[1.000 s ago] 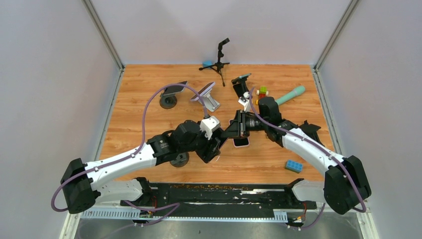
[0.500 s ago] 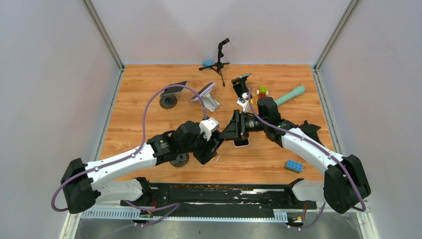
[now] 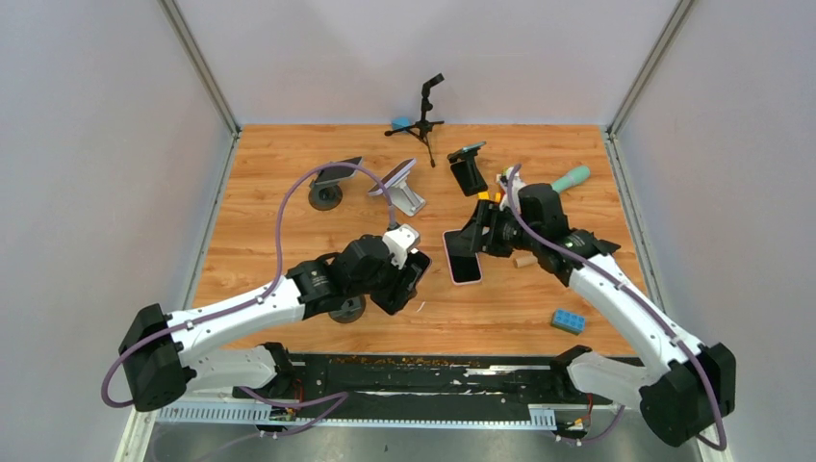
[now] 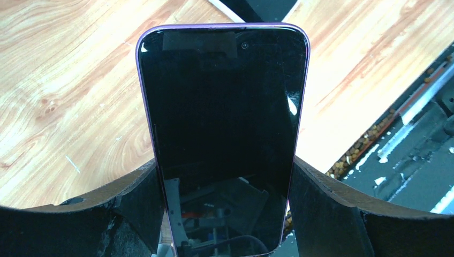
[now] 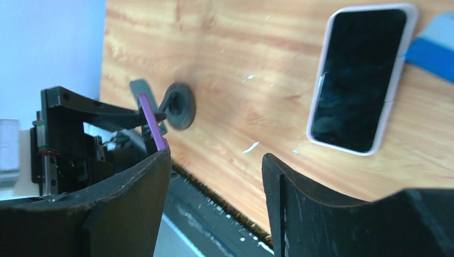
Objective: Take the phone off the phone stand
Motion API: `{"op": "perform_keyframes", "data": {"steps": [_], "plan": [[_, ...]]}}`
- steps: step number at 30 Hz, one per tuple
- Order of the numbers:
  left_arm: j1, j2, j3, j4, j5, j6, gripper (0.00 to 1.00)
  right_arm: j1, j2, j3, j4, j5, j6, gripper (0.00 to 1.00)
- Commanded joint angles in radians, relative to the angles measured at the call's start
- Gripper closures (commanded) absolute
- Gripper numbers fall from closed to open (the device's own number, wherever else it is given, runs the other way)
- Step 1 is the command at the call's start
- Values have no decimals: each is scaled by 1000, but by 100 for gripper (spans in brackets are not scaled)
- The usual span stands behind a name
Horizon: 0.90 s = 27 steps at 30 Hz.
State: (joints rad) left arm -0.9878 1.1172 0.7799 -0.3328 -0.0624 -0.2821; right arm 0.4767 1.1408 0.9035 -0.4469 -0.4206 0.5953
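The left end effector (image 4: pixel 225 179) was clenched on a flat, shiny black phone (image 4: pixel 222 118) with a purple rim, at 2 o'clock from the round black stand (image 3: pixel 344 311). The right end effector (image 5: pixel 216 160) was open and empty over the wooden table (image 3: pixel 269 192).

White arm links (image 3: pixel 231 313), black joints (image 3: pixel 154 371), looping purple cables (image 3: pixel 286 214).

Table (image 3: pixel 279 207): wood-grain top, smooth, low sheen, a few pale scratches. Purple-rimmed phone (image 4: pixel 222 134): glossy black glass face with mirror-like reflections; rim smooth, satin. White-cased phone (image 5: pixel 358 80): glossy screen, faintly smudged; case smooth plastic. Left gripper (image 4: pixel 225 163) fingers (image 4: pixel 342 219): matt black, grainy, plastic-looking. Right gripper (image 5: pixel 215 158) fingers (image 5: pixel 123 214): same matt black, dusty. Arm shells (image 3: pixel 241 313): white, smooth, semi-gloss plastic.
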Motion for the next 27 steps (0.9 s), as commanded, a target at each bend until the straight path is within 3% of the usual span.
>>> {"op": "perform_keyframes", "data": {"steps": [1,10,23,27], "plan": [[0,60,53,49,-63,-38,100,-13,-112,36,-96,243,-57,36],[0,232,114,128,-191,-186,100,-25,-246,-32,-157,322,-49,36],[2,457,221,168,-367,-430,100,-35,-279,-21,-235,354,-119,35],[16,498,230,197,-362,-479,100,-35,-296,-20,-262,367,-129,35]]}}
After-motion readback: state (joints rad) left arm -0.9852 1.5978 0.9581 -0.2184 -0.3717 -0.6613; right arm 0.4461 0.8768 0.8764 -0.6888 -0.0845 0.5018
